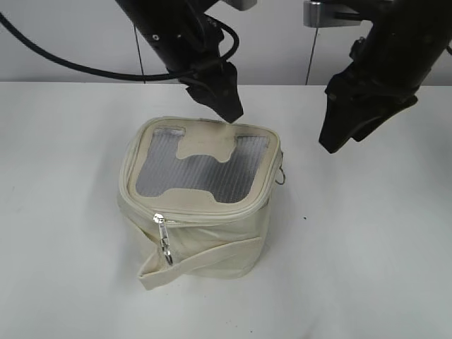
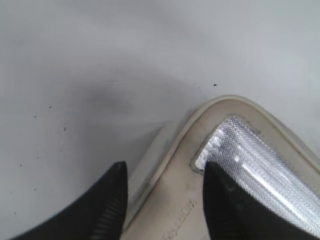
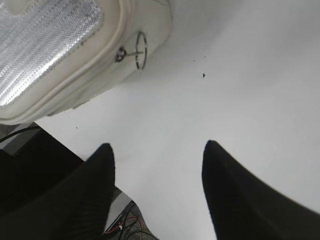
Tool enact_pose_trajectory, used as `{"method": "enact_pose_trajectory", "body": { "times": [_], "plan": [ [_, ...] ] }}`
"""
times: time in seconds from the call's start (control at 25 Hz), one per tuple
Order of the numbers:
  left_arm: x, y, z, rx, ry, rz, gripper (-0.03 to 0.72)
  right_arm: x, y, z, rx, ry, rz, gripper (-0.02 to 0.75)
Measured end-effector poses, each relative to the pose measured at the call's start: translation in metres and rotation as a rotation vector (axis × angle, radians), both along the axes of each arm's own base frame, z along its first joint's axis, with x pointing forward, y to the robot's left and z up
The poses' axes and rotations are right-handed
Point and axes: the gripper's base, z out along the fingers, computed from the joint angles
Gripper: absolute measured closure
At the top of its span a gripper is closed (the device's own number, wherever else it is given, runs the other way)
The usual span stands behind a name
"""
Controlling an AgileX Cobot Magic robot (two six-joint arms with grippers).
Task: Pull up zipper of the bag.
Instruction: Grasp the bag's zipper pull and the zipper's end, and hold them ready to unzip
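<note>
white worktop runs flat under a pale wall, and the bag stands upright near its middle, with bare surface open on every side of it. around the bag's lid edge goes the zipper: one silver slider hangs down the near face of the bag, just above the loose strap band, and a second slider with a ring pull sticks out from the bag's right side, over the worktop.

above the bag's far lid edge sits the left gripper, its jaws released and straddling the lid corner beside the grey mesh panel; whether a fingertip touches the fabric cannot be told. to the right of the bag, well apart from it and raised, hangs the right gripper, jaws released and empty, with only bare worktop between them. black cables trail behind the bag, off the worktop.
</note>
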Motion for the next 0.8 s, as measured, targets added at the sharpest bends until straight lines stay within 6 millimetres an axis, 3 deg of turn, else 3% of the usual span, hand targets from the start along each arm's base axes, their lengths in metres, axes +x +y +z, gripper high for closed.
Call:
{"method": "enact_pose_trajectory", "body": {
  "times": [0.28,0.56,0.8],
  "plan": [
    [0.014,-0.019,-0.012,-0.016,0.098,-0.073,0.304,-0.019,-0.026,0.010,0.003,0.004,-0.094,0.296],
    [0.022,-0.027,-0.029,-0.017,0.134,-0.080,0.304,-0.035,-0.031,0.015,0.019,0.006,-0.120,0.296],
    [0.025,-0.031,-0.042,-0.017,0.164,-0.080,0.304,-0.038,-0.030,0.016,0.038,0.015,-0.126,0.296]
  ]
}}
